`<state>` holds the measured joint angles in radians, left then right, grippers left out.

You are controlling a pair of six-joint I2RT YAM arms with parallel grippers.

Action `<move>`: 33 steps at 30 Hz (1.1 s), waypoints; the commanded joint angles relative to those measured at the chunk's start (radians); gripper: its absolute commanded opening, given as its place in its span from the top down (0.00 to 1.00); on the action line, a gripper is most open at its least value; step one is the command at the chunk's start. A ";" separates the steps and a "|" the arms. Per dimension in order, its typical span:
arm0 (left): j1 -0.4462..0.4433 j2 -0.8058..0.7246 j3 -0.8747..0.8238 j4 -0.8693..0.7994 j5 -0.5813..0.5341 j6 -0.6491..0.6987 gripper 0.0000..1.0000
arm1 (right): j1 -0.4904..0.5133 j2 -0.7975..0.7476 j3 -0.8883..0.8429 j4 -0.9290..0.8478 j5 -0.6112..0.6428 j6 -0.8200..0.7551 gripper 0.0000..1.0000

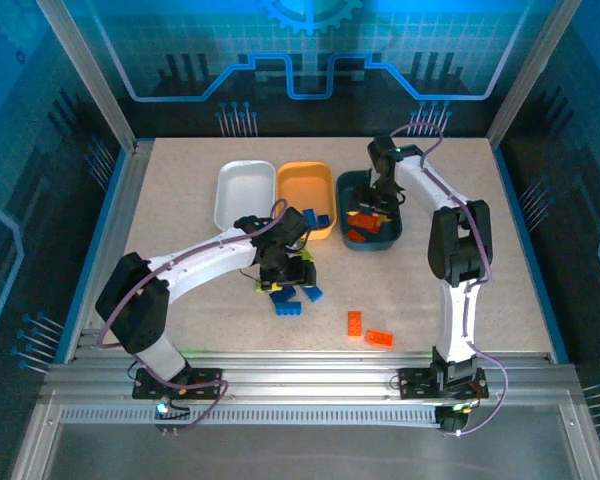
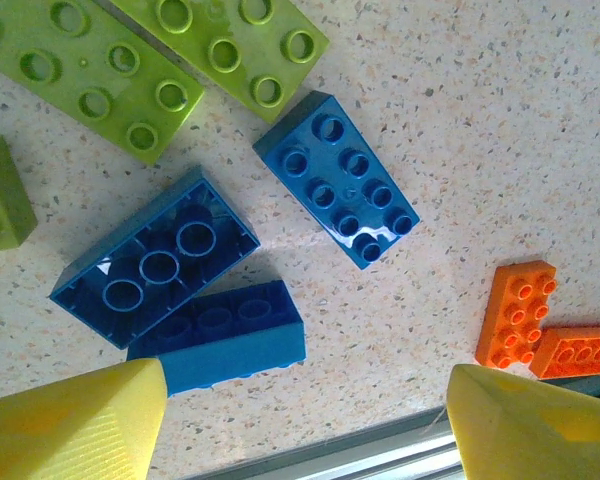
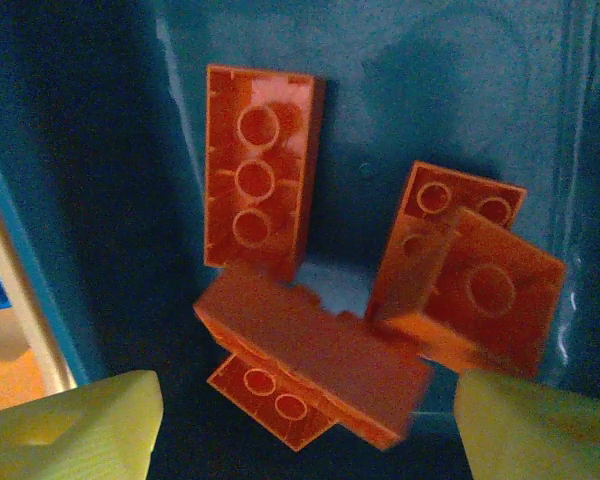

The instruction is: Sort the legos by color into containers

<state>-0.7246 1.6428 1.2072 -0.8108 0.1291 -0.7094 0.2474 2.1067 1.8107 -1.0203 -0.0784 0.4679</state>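
The left jaws hang released and empty over blue legos (image 2: 335, 178) on the desk (image 2: 480, 100), the right jaws likewise spread over orange legos (image 3: 255, 170) in the dark teal tray (image 3: 460, 80), all probably light, stiff, slick bricks best pinched across their flat long sides, with the left arm (image 1: 210, 255) reaching low inward and the right arm (image 1: 450, 240) bent forward.

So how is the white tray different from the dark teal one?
The white tray shows no bricks inside; the teal tray holds orange bricks. The white tray stands leftmost in the row, the teal tray rightmost. Both are shallow rounded rectangles of like size.
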 commanded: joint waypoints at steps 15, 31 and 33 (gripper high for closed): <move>0.290 -0.313 -0.255 0.069 0.100 -0.125 0.19 | 0.282 -0.397 -0.454 0.076 -0.097 -0.159 0.18; 0.325 -0.414 -0.319 0.054 0.100 -0.169 0.18 | 0.516 -0.140 -0.440 0.157 0.009 -0.187 0.24; 0.325 -0.414 -0.320 0.051 0.101 -0.168 0.18 | 0.527 -0.124 -0.426 0.159 0.017 -0.190 0.24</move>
<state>-0.4076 1.2518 0.9020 -0.7525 0.2073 -0.8631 0.7464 1.9541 1.3472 -0.8749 -0.0982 0.2935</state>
